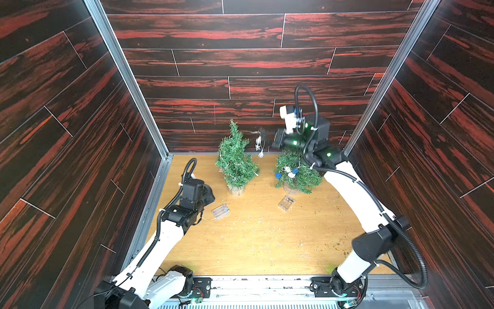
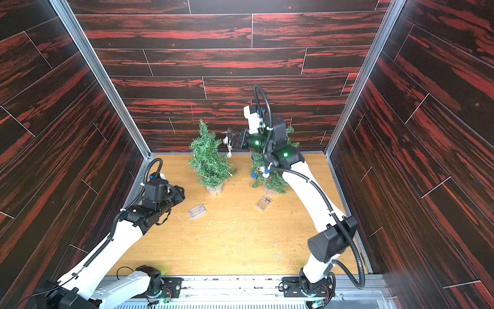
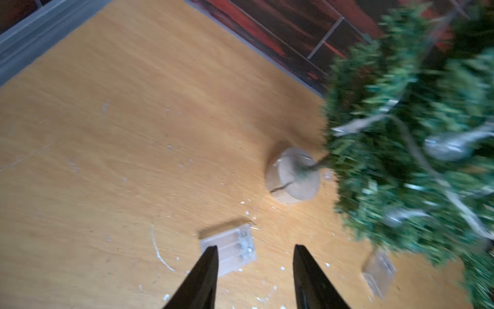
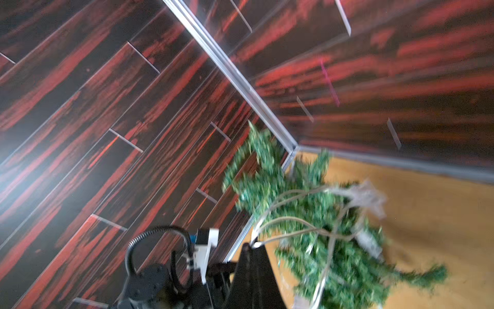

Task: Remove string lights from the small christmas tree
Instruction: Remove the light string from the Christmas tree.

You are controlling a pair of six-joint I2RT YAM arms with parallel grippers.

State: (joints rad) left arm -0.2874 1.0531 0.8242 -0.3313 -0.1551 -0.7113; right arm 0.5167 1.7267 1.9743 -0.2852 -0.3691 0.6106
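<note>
Two small christmas trees stand at the back of the table: one (image 1: pixel 236 157) carries a thin pale strand, the other (image 1: pixel 296 174) blue and white balls (image 1: pixel 287 171). My right gripper (image 1: pixel 264 134) is raised between their tops. It is shut on the string lights (image 1: pixel 258 145), and silvery stars dangle below it. In the right wrist view the gripper (image 4: pixel 254 243) pinches pale wires (image 4: pixel 294 222) that run into the tree (image 4: pixel 334 254). My left gripper (image 3: pixel 255 247) hangs open and empty, low over a clear battery box (image 3: pixel 235 240), left of the trees in a top view (image 1: pixel 211 196).
A second clear battery box (image 1: pixel 286 202) lies in front of the tree with the balls. The nearer tree stands on a round wooden base (image 3: pixel 291 176). Pale crumbs litter the wooden table (image 1: pixel 267 240). Dark red-streaked walls close in the back and both sides.
</note>
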